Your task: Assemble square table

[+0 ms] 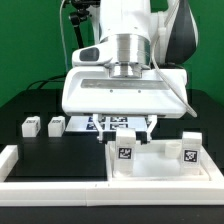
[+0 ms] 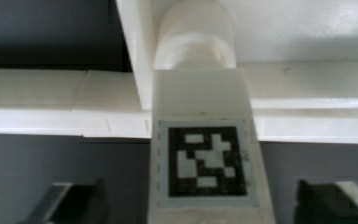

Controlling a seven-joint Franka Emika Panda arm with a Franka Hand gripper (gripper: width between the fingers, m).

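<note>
Square table slab: beneath the wrist, by the marker board. Tool: fingers wide apart, straddling a tagged upright leg, gripping nothing. Hazard: closing off-centre would likely skew or tip the leg.

This is a robotics lab bench: a white arm stands before a plain green backdrop, cables trail behind it, and below it a black table carries a marker board and tagged blocks.

White slab, tagged leg blocks
</note>
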